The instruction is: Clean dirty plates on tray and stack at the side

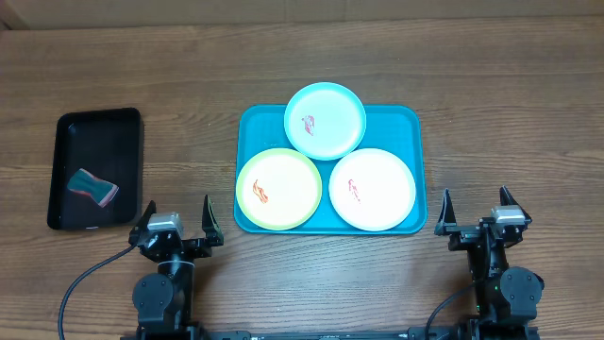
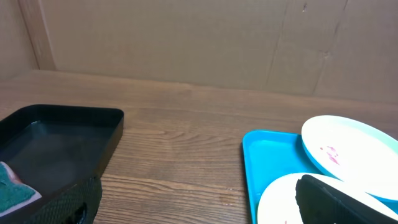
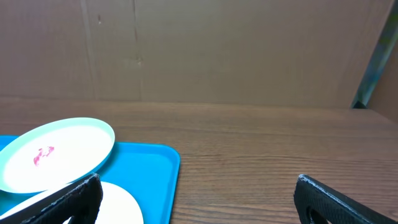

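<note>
Overhead: the left gripper (image 1: 178,219) and the right gripper (image 1: 478,210) hover at the table's (image 1: 113,57) near edge, jaws spread wide, empty, touching nothing. The tray (image 1: 401,123) lies mid-table and holds the light blue plate (image 1: 326,120), the yellow-green plate (image 1: 278,189) and the white plate (image 1: 373,189), each smeared red.

Left wrist: parted fingers, a black tray (image 1: 99,112) at the left.

Right wrist: fingers apart over bare wood beside the tray.
</note>
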